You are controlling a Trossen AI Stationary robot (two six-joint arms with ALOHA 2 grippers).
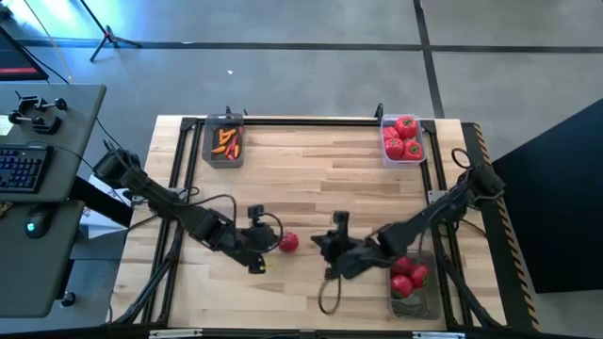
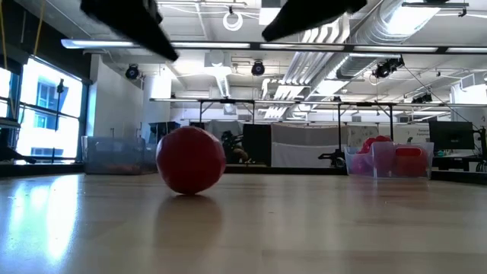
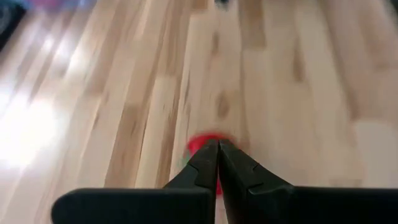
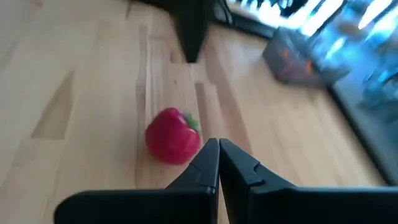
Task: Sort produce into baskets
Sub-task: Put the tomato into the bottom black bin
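The lone red pepper (image 1: pixel 288 242) sits on the desk (image 1: pixel 311 169) at lower centre of the overhead picture, between my two claws, just right of my left claw (image 1: pixel 261 239), nearer than my right claw (image 1: pixel 325 247), both pinched shut on nothing.

The tabletop (image 1: pixel 311 179) is pale wooden planking framed by a dark metal rail, set on a grey concrete floor (image 1: pixel 311 66) crossed by dark seams. Beside it on the left stands a grey side desk (image 1: pixel 52 179) carrying a blue-lit keyboard (image 1: pixel 21 168). A stand's legs (image 1: pixel 111 40) rest on the floor farther back. Seen level across the wood, the room is a large open workshop: bright windows (image 2: pixel 46 106) on the left, white exposed ducts and pipes (image 2: pixel 380 38) under the ceiling, long strip lights (image 2: pixel 213 46), and dark frames and monitors (image 2: pixel 449 137) along the far side.
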